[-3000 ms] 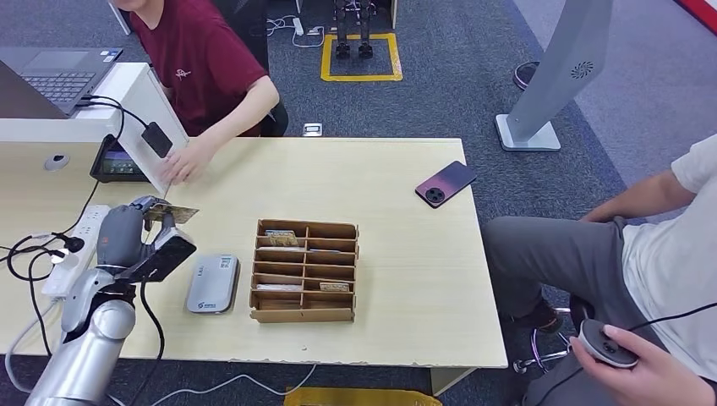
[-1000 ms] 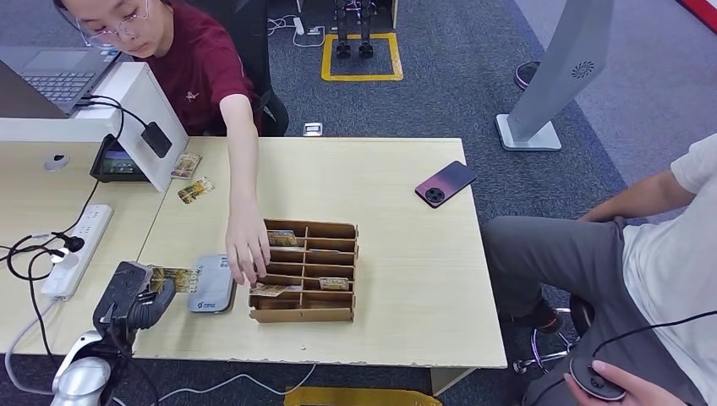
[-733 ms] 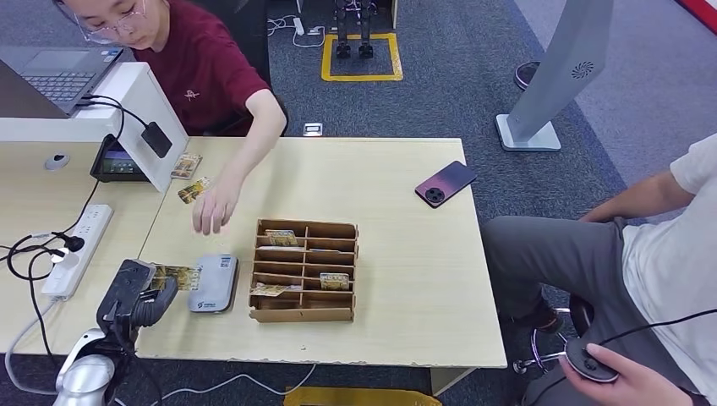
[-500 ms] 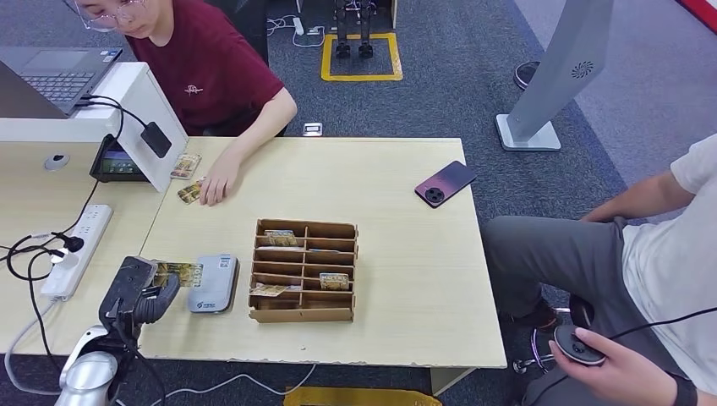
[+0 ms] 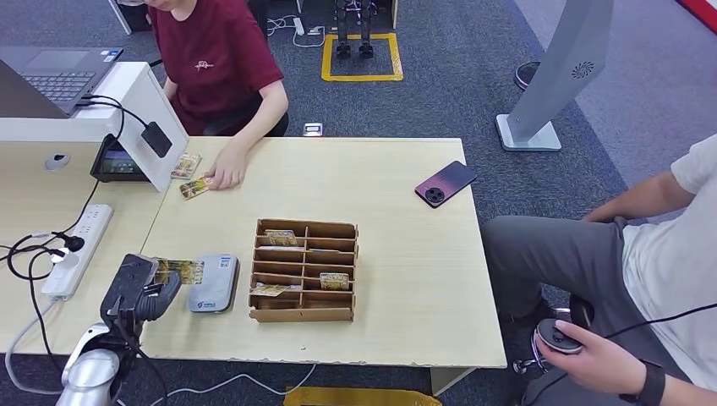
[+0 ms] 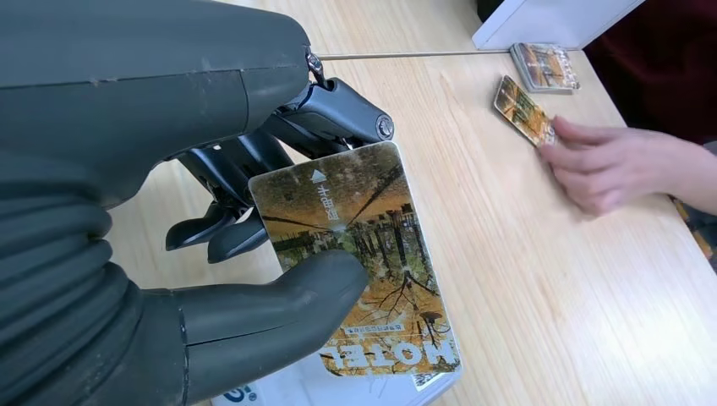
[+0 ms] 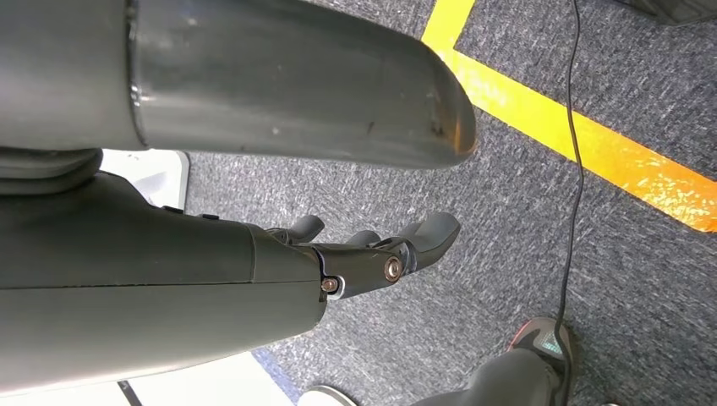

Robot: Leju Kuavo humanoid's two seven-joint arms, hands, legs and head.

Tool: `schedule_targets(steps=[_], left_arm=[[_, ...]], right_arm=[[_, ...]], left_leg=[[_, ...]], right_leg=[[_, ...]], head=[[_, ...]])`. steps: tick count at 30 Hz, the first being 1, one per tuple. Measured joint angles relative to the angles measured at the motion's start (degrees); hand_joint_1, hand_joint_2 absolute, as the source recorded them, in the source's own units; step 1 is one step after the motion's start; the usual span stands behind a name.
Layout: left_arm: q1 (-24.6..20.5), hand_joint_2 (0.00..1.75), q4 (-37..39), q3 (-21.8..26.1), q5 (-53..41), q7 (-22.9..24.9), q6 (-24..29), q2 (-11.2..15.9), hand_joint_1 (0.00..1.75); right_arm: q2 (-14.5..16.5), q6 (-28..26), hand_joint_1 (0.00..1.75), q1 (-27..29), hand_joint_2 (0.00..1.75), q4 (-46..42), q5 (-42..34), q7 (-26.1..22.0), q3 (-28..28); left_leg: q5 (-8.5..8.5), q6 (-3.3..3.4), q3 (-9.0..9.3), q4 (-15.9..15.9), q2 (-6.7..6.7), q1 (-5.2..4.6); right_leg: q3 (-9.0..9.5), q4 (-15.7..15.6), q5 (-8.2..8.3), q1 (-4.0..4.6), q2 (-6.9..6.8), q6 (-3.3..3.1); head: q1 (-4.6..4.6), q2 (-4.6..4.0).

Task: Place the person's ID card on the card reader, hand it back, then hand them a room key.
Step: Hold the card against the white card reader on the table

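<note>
At the counter's [image 5: 397,245] left edge, your left robot hand [image 5: 139,292] pinches the card [image 6: 359,254] flat, likely to lay it on the reader [image 5: 213,283]; its long axis points rightward over the reader. Your right robot hand [image 7: 372,249] hangs released, holding nothing.

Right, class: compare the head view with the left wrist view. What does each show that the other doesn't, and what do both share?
Head view alone: the cardboard organizer, the phone, the power strip and a seated person's hand holding a round controller.

Left wrist view alone: the card's print up close, reading HOTEL, with the thumb pressed on its face.

Both: the left hand holding the card over the grey card reader, and the red-shirted person's hand beside a loose card.
</note>
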Motion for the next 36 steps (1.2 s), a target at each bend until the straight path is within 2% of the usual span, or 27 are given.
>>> schedule_targets(steps=[36], left_arm=[[-1.95,1.75,0.02,-0.01,1.81,0.92,-0.01,-1.42,1.75]], right_arm=[[0.00,-0.01,0.00,-0.11,0.00,0.00,0.27,0.00,0.00]], left_leg=[[0.00,0.00,0.01,0.00,0.01,0.00]], right_leg=[[-0.01,0.00,0.01,0.00,0.02,-0.01]], head=[[0.00,-0.01]])
